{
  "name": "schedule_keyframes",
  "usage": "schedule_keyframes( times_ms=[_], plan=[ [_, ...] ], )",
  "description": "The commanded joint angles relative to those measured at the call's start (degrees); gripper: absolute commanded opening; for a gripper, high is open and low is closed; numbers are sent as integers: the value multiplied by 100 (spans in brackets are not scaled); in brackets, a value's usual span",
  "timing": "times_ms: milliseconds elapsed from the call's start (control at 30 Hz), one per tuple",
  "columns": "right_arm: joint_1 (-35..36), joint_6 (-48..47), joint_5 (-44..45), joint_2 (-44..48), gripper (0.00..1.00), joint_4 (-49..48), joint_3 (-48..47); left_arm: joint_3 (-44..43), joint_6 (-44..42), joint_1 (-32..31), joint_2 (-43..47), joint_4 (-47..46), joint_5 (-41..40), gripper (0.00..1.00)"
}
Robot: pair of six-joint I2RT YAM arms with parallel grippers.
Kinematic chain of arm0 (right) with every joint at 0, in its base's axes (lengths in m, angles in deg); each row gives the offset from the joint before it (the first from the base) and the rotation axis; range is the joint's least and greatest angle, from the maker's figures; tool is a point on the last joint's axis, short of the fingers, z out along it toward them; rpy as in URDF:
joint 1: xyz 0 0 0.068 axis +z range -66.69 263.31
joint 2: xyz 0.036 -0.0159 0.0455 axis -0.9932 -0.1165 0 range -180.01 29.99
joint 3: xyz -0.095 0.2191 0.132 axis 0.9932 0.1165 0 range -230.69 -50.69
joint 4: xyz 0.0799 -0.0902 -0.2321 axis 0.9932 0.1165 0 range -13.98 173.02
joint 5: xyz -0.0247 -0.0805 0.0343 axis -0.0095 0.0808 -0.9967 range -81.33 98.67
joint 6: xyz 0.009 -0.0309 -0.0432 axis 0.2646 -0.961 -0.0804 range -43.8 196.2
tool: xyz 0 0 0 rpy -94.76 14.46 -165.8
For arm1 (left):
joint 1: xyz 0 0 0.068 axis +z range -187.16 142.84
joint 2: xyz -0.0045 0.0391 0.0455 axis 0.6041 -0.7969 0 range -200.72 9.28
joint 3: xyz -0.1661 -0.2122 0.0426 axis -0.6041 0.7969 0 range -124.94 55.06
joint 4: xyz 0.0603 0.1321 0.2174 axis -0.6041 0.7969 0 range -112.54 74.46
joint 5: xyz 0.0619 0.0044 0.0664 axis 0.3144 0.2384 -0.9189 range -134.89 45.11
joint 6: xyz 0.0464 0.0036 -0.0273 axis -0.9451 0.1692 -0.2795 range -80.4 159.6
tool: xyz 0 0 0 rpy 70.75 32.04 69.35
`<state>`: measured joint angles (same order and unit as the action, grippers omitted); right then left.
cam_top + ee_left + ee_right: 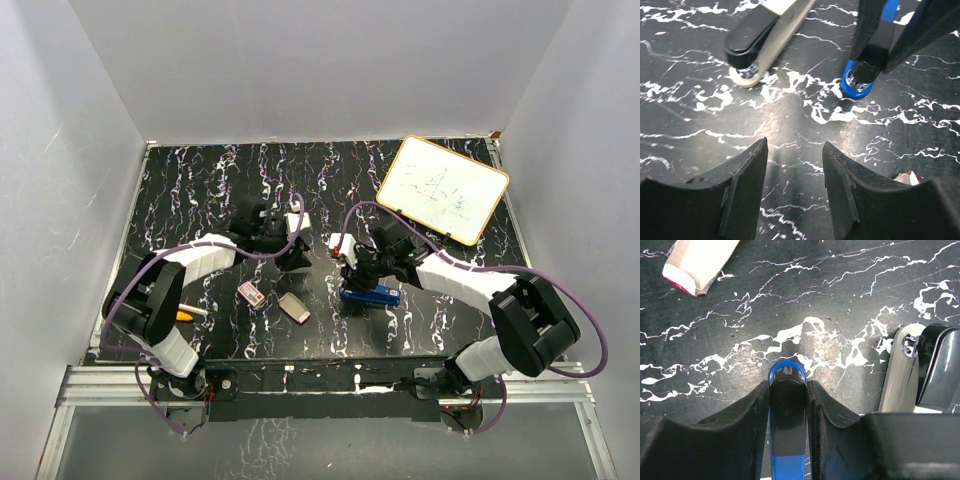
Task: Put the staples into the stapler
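A blue stapler lies mid-table. My right gripper is shut on its black-topped front end, which rests on the table. A white stapler with a black top lies just beside it and also shows in the left wrist view. The red-pink staple box and its tan-grey inner tray lie left of the blue stapler, near the front. The tray also shows in the right wrist view. My left gripper is open and empty, low over bare table, facing both staplers.
A white pen and an orange thing lie at the front left by the left arm. A small whiteboard leans at the back right. White walls enclose the black marbled table on three sides.
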<state>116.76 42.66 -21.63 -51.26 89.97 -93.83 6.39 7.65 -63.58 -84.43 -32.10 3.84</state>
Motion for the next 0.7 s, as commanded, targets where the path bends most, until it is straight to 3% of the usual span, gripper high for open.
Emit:
schedule_keyframes(
  times_ms=[0,200,400,667],
  plan=[
    [10,-267,662,-257,8,-19,224,-406,16,283,423,727,-245,46],
    [34,-354,865,-418,8,-59,356,-673,139,552,616,1171,-786,46],
    [38,-214,965,-253,9,32,-131,-896,170,690,732,1554,-1281,47],
    [-25,107,951,-28,24,53,-620,-1422,266,888,967,2397,-2171,50]
  ],
)
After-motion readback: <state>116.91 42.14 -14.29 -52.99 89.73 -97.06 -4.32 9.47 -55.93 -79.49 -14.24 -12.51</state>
